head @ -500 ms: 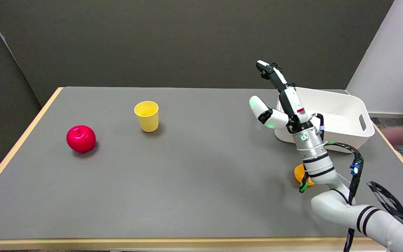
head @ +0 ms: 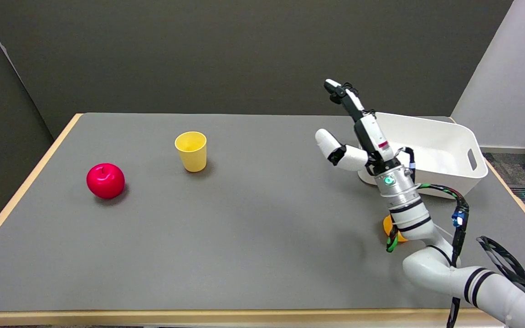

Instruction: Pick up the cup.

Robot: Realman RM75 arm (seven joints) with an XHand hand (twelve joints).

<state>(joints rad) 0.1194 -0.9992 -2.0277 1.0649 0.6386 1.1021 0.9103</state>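
Since half a second ago the right hand [head: 358, 132] has drifted a little toward the left of the frame, away from the white bin [head: 431, 152] at the right, and the blurred person's hand at the right edge has gone from view; the cup, apple and bin lie where they did

That right hand hangs raised above the surface [head: 253, 237] in the right half of the frame, empty, its fingers [head: 335, 89] stretched up and away from the thumb, which juts toward the left. Spread like this, it looks readied for wrapping around something, and its leftward lean suggests the reach has only begun

Just behind the hand and wrist sits the white bin, near the upper right of the surface. Below the forearm, partly hidden by it, an orange object [head: 388, 225] rests on the surface; too little of it shows to name it

Well apart, in the upper left-centre of the frame, the yellow cup [head: 191, 151] stands upright with its mouth up, untouched. Standing clear of everything else, it leaves room for fingers on either side. Further left and slightly lower lies a red apple [head: 105, 181], near the cup but not touching it, so the approach from the right should not meet it
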